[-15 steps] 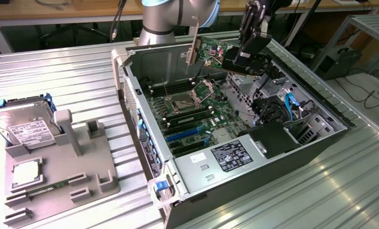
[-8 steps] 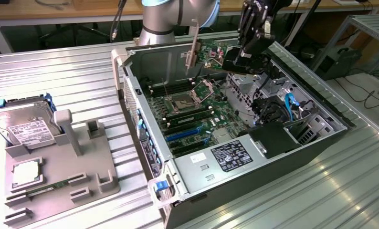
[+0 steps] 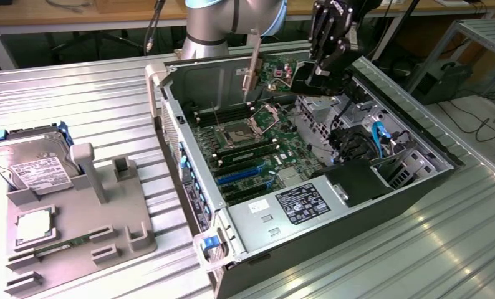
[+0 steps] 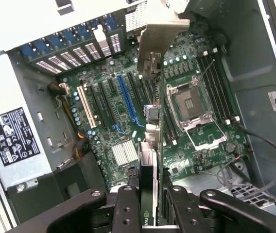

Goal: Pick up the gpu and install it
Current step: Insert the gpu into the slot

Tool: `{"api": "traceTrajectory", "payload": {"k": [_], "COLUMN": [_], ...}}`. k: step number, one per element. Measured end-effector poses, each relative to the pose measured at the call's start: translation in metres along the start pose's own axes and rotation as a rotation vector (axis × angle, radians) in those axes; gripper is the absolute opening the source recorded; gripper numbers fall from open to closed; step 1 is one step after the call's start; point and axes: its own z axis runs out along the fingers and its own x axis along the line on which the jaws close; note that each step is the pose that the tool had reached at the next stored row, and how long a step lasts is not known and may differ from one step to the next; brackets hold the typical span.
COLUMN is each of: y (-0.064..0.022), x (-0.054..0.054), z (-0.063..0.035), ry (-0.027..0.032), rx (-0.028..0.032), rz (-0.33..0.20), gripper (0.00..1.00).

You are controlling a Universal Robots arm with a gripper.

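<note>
Wrist view, gripper [image 4: 151,196] jaws clamped on the gpu [image 4: 153,116], card edge-on between them, above the motherboard [image 4: 104,124]

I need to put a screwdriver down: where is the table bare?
The table is bare beyond the tray, on the exterior view's left of the computer case, and beside the case at that view's lower right. Crowded: the tray with its hard drive, and the case, where the gripper holds the gpu.

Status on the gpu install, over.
Gripper shut on gpu. Card held on edge above the motherboard inside the open case, not seated. Nothing seen blocking the blue slot.
</note>
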Motion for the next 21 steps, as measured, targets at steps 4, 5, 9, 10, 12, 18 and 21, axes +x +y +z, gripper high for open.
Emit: {"api": "traceTrajectory", "payload": {"k": [4,5,9,10,12,18,21], "y": [0.0,0.0,0.0,0.0,0.0,0.0,0.0], "x": [0.0,0.0,0.0,0.0,0.0,0.0,0.0], "z": [0.0,0.0,0.0,0.0,0.0,0.0,0.0], "ry": [0.0021,0.0027,0.0051,0.0059,0.0069,0.0102,0.0119], "rx": [-0.0006,-0.0008,-0.0016,-0.0018,-0.0022,-0.0031,-0.0036], "rz": [-0.052,-0.065,-0.124,-0.141,-0.169,-0.245,-0.285], "gripper": [0.27,0.27,0.27,0.27,0.27,0.27,0.27]}}
